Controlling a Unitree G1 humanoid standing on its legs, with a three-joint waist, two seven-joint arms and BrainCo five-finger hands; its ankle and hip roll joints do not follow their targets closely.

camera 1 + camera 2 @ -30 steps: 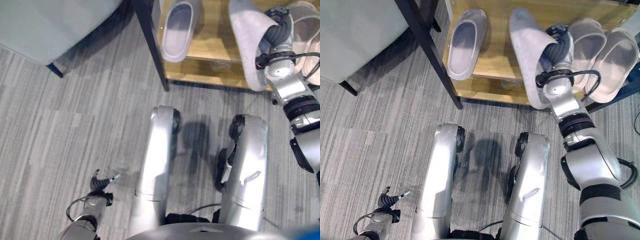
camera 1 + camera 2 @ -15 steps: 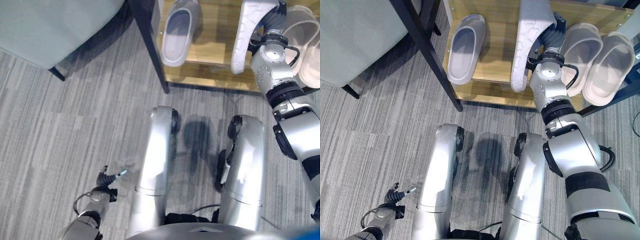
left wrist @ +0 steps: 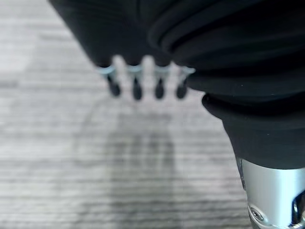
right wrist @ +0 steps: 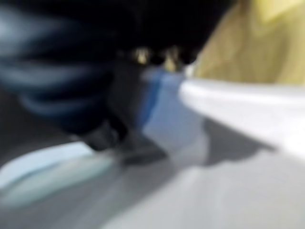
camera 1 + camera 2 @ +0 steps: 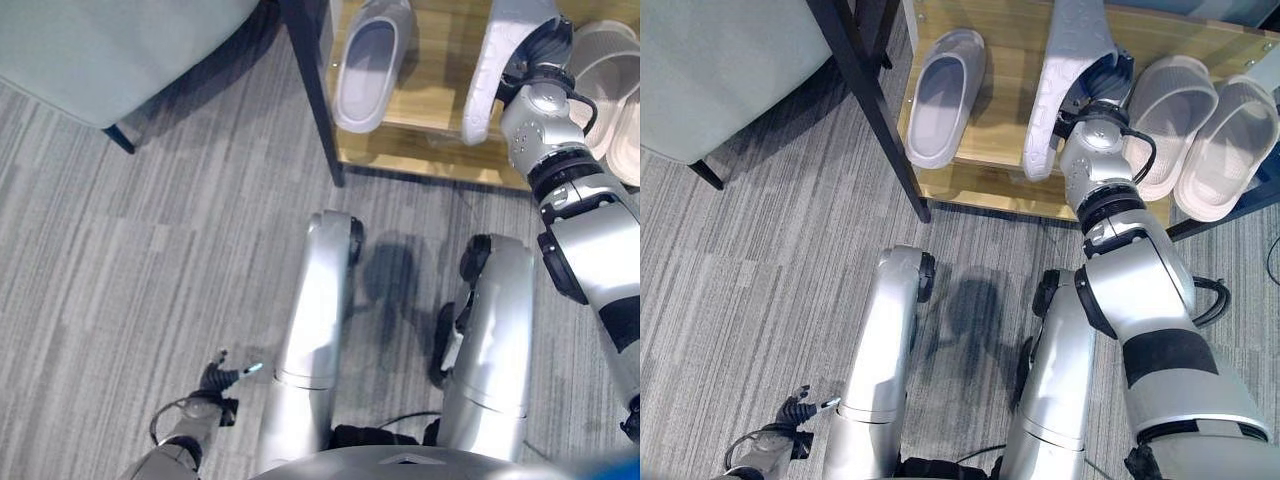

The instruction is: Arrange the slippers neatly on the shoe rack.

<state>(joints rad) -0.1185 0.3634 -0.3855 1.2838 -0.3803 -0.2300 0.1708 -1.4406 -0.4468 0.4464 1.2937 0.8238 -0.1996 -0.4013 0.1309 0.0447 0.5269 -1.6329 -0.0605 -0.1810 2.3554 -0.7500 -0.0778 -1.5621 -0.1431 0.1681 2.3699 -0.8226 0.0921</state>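
Grey striped carpet (image 5: pixel 760 260) covers the floor across most of the frame. Wooden shoe rack (image 5: pixel 1000 185) with a dark post (image 5: pixel 868 100) sits along the upper edge, from centre to upper right. Pale grey-green furniture (image 5: pixel 710 60) fills the upper left corner.

Lavender slipper (image 5: pixel 945 95) lies flat on the rack shelf, upper centre, open side up, just right of the post. Second lavender slipper (image 5: pixel 1065 70) is right of it, tipped up on its edge, its side and part of the sole facing the camera, heel end near the rack's front edge. Two beige slippers (image 5: pixel 1200 125) lie side by side at the upper right, open side up, heels hanging past the front edge.

Right hand (image 5: pixel 1102 82) is in the upper right, pushed into the opening of the tilted lavender slipper. The right wrist view is blurred, but the fingers grip it. Dark wrist cover sits between the tilted slipper and the nearer beige one.

Left hand (image 5: pixel 218 378) is in the lower left, above the carpet, well apart from the rack. Left wrist view shows its fingers (image 3: pixel 136 88) in a straight row, relaxed, holding nothing.
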